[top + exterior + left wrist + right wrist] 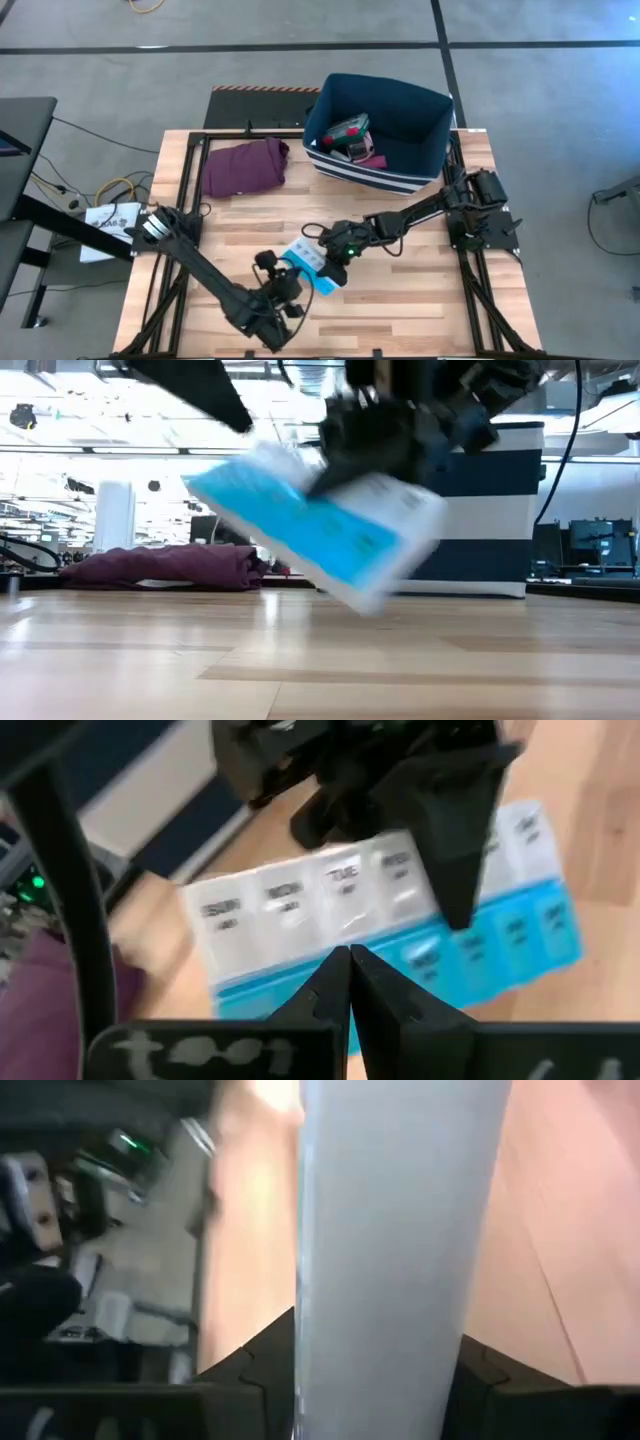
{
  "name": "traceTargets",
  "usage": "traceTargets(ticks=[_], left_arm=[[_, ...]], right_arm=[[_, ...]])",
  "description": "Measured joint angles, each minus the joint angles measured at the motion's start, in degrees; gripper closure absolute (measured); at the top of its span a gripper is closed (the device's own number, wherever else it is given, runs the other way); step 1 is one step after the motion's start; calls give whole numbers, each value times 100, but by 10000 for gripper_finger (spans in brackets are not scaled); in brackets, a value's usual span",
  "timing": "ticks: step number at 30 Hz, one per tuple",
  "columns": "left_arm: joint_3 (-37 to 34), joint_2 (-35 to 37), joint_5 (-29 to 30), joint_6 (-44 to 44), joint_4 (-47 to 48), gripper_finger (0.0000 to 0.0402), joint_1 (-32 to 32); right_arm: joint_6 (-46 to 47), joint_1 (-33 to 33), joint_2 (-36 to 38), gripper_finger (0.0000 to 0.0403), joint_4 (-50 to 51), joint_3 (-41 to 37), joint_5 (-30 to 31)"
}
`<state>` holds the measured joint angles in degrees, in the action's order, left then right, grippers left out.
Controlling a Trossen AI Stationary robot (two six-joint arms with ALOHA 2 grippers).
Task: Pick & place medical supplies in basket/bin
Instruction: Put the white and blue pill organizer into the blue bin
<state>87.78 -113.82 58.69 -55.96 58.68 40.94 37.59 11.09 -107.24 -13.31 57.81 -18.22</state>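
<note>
The blue-white pill organizer (pixel 303 260) is off the table near the middle front, tilted in the low view (pixel 320 530). My right gripper (pixel 332 258) reaches in from the right and is shut on it. My left gripper (pixel 288 287) is shut and sits just on the near-left side of the organizer, its fingertips (pixel 350 960) pointing at the blue edge. The navy bin (pixel 432 112) with white stripes stands at the far side, with several supplies inside. My right gripper pinches the pill organizer between its two fingers, one finger (pixel 450 850) lying across the white lid row (pixel 395 870). The fingers come from above, slanting from the right. The organizer (pixel 390 1250) is lifted clear and tilted. My left gripper: I cannot tell whether its shut tips touch the organizer.
A folded maroon cloth (pixel 245 165) lies on the table's far left, left of the bin. Black rails run along the table's left and right edges (pixel 185 190). Bare wood shows between the organizer and the bin.
</note>
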Motion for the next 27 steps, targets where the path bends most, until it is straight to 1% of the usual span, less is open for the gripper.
traceTargets(ticks=[3, 6, 8, 10, 12, 15, 17, 19, 21, 23, 27], left_arm=[[282, 413, 181, -20, 432, 401, 210], [558, 873, 587, 159, 659, 401, 433], [696, 1108, 857, 374, 717, 401, 566], [834, 1381, 1202, 703, 698, 401, 721], [969, 1633, 1687, 1013, 694, 401, 854], [1057, 1890, 2350, 1386, 693, 401, 1016], [1070, 2023, 2728, 1645, 686, 401, 1049], [1076, 2147, 2979, 1832, 684, 401, 1050], [1078, 2212, 3051, 1958, 686, 401, 1015], [1078, 2214, 3037, 2111, 684, 401, 974], [1078, 2224, 3028, 2505, 657, 401, 884]], right_arm=[[-333, 17, 2, 269, -32, 386, 10], [-753, 7, 11, 271, -5, 842, 2], [-1125, -11, 157, 271, 54, 1129, -15], [-1480, -85, 367, 265, 392, 1524, -7], [-1753, -198, 657, 254, 997, 1901, 111], [-2236, -429, 1151, 249, 1882, 2526, 597], [-2655, -610, 1596, 259, 2634, 2959, 1089], [-3059, -816, 1998, 271, 3162, 3404, 1699], [-3363, -1109, 2367, 272, 3811, 3745, 2278], [-3475, -1482, 2685, 272, 4386, 4014, 2722], [-3289, -2560, 3316, 258, 5459, 4232, 3318]])
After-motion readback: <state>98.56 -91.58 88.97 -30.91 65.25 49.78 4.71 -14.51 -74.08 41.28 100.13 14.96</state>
